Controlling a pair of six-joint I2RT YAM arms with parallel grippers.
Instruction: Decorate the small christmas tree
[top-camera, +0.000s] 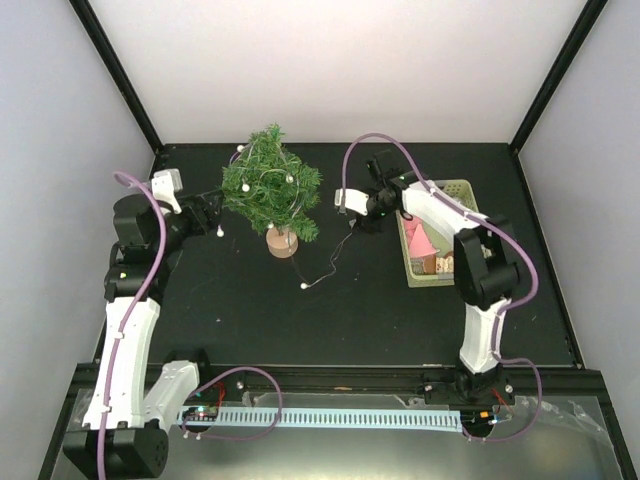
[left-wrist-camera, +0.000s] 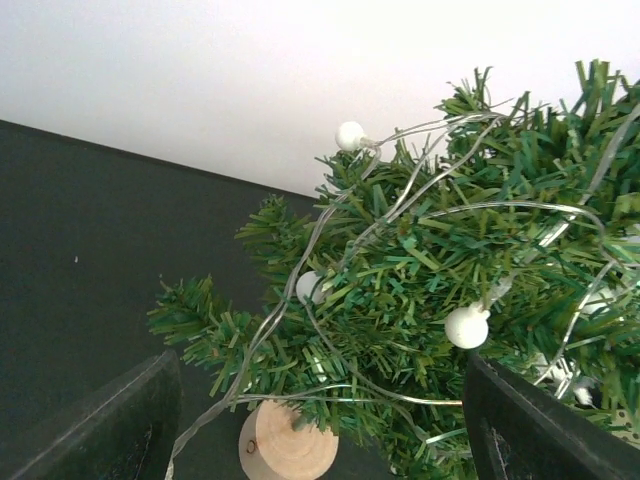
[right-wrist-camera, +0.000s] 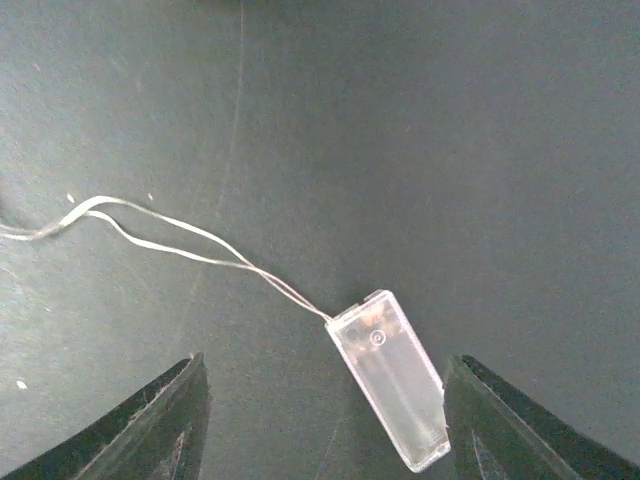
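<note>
Closest in, a loose bulb lies on the table at the end of a thin wire that runs up toward the right gripper. That gripper hangs over the table with its jaws spread. A clear battery box lies flat between them, clamped by neither finger, its lower end just beside one of them. Two strands of wire leave its top end. There's no lettering on the box that I can make out, only a small round mark.

Over to the tree: it stands upright, mid-table and left of centre, on its wooden base. Wire and white bulbs are already looped through the branches. The left gripper faces it from the tree's left, jaws wide and pinching nothing, close up to the upper boughs.

My read on handling: it's light, and bushy above a small disc, so a sideways tug on the wire could tip it. The needles look springy and bristly, so they'd give under a pinch and snag the wire. The best hold looks like the short trunk just above the base, or the disc itself, with the branches only for steadying.

Further back on the right, a pale green basket holds pink pieces, with no readable labels.
</note>
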